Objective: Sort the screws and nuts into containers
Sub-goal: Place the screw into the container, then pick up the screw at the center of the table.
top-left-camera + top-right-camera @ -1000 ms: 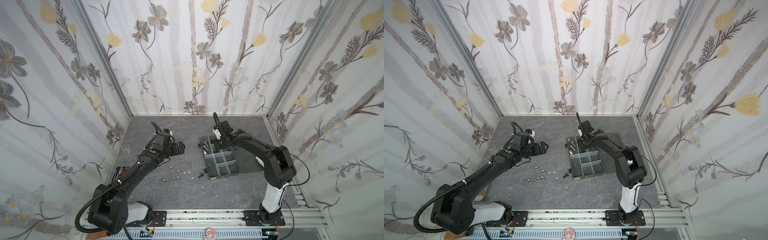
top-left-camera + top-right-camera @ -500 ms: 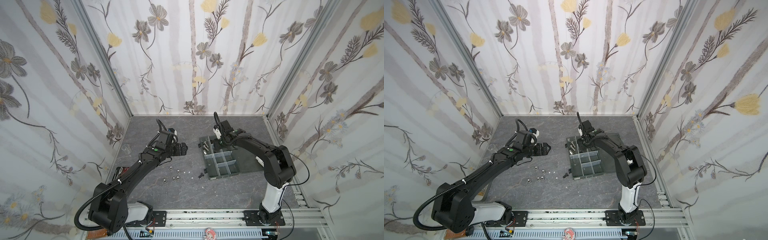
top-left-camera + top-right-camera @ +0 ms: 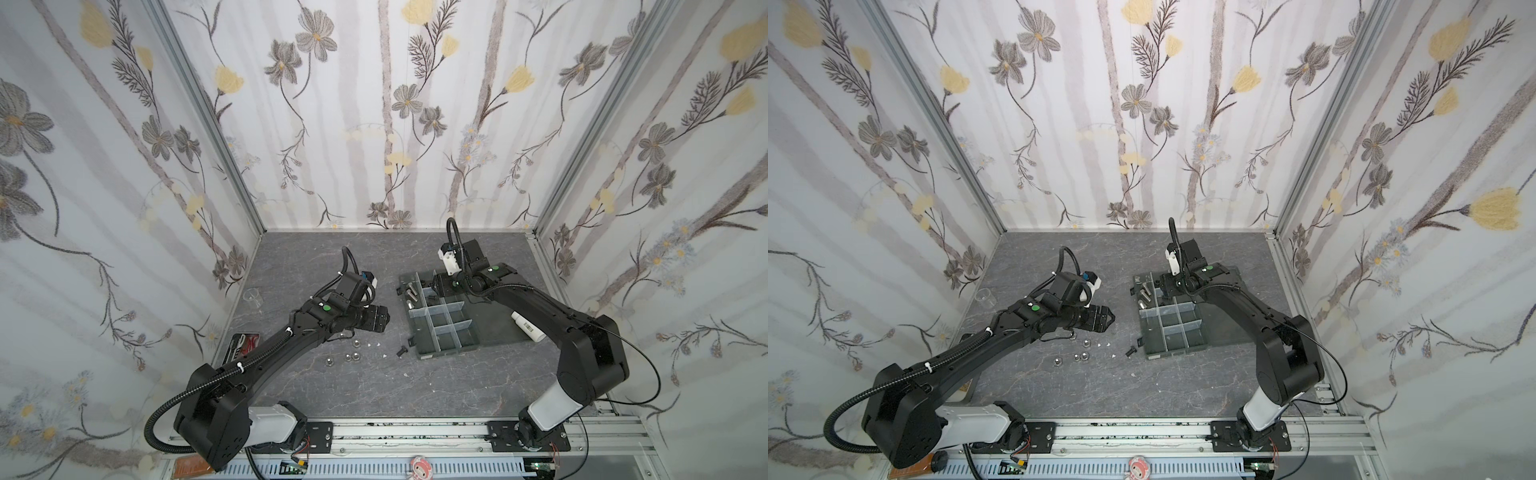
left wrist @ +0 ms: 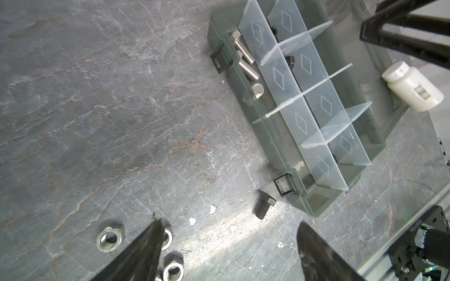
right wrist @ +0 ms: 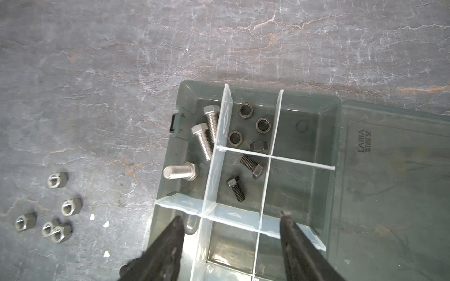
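Well, your grey stone-look table (image 3: 415, 386) carries the dark organizer box (image 5: 327, 146) on the right arm's side. Its flat lid (image 5: 389, 194) lies open beside it, and a white bottle (image 4: 411, 88) rests on its side on that lid. Your right gripper (image 5: 231, 215) hangs over the box's compartments (image 5: 299, 185) with its fingers well apart and nothing between them but the dividers below. Your left gripper (image 4: 229, 221) hovers over bare table between the box and the loose hardware, also spread wide and holding nothing (in its wrist view one finger crosses in front of a nut, and you cannot tell whether they touch). Three silver screws (image 5: 202, 141) lie in the corner compartment on the side away from the lid. Four black nuts sit in the compartment next to them, and two black screws share the one beside that. One loose black screw (image 4: 264, 204) lies on the table just beside a box latch. Five silver nuts (image 5: 71, 206) are clustered on the table, well apart from the box.
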Robot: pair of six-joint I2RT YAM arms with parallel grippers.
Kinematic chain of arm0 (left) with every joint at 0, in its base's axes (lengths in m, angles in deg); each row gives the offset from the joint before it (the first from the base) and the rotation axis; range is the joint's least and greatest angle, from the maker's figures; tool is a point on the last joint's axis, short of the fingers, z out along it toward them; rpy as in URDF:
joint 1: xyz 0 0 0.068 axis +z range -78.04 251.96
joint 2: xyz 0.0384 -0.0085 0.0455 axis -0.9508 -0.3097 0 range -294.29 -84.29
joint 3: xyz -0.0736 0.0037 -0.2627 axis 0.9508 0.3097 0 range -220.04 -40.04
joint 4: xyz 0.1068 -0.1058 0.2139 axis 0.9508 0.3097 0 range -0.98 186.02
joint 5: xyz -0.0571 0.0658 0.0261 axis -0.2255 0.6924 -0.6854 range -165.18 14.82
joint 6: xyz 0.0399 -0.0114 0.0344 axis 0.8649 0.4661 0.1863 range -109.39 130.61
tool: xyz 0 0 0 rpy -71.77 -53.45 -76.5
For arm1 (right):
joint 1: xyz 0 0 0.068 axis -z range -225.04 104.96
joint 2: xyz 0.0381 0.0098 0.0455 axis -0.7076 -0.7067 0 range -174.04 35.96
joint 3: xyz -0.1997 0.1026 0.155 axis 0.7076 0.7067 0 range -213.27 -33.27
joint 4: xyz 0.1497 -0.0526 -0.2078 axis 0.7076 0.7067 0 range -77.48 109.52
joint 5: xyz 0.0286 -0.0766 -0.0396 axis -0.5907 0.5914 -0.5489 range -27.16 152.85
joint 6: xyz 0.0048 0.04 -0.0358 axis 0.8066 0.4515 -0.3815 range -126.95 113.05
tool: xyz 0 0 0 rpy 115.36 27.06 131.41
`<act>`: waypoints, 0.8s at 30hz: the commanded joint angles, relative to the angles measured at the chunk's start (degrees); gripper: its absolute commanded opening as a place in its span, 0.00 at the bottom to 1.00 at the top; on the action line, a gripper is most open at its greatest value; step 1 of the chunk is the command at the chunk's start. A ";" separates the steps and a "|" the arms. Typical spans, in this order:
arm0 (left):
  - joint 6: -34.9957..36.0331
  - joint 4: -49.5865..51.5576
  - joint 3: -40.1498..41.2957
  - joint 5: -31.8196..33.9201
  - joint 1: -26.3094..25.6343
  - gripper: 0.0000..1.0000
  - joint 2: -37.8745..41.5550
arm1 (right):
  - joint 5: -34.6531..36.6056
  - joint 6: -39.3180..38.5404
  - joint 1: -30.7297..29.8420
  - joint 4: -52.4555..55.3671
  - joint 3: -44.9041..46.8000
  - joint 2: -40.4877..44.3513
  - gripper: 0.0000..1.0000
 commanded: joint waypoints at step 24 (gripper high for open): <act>2.09 0.50 4.18 2.76 -11.96 0.74 -0.64 | -5.23 4.86 4.62 -14.09 16.54 28.56 1.00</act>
